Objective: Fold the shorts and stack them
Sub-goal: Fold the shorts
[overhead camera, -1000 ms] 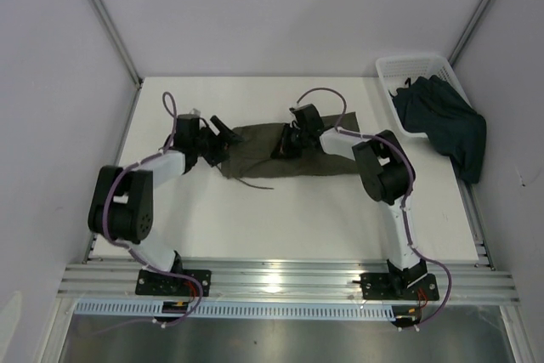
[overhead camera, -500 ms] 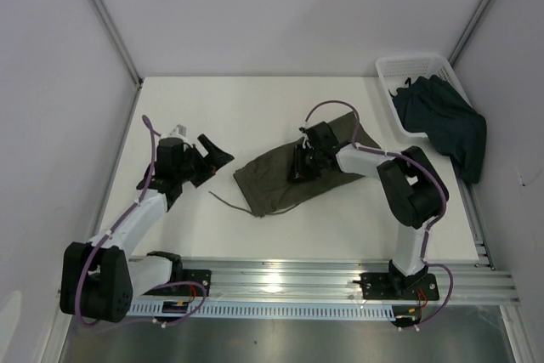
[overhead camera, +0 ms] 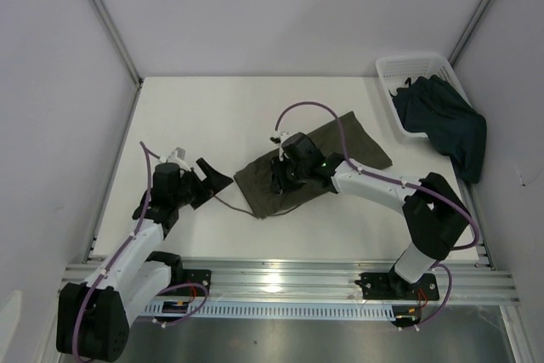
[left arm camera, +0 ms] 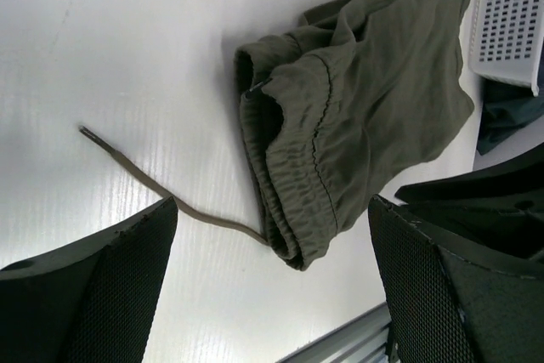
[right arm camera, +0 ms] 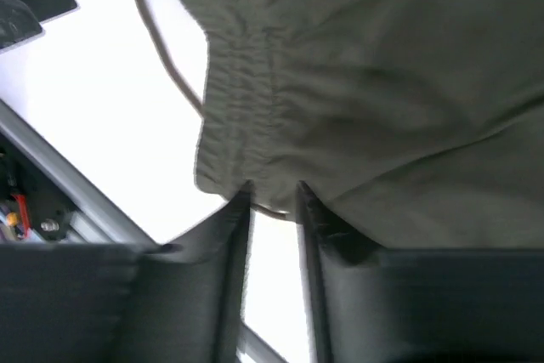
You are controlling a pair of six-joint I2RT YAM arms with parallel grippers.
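Note:
The olive-green shorts lie folded and slanted in the middle of the table, with the waistband at the near left. A drawstring trails from it. My right gripper hovers above the waistband end, slightly open and closing; in the right wrist view the fingertips are apart with no cloth between them. My left gripper is open and empty, left of the shorts and apart from them. The drawstring lies between its fingers. The dark navy-teal shorts hang over the basket.
A white mesh basket stands at the table's back right corner; it also shows in the left wrist view. An aluminium rail runs along the near edge. Walls close in the left, back and right sides.
My right gripper has dragged the olive-green shorts toward the near side, turning them slantwise. My left arm has drawn back to the near left, gripper open.

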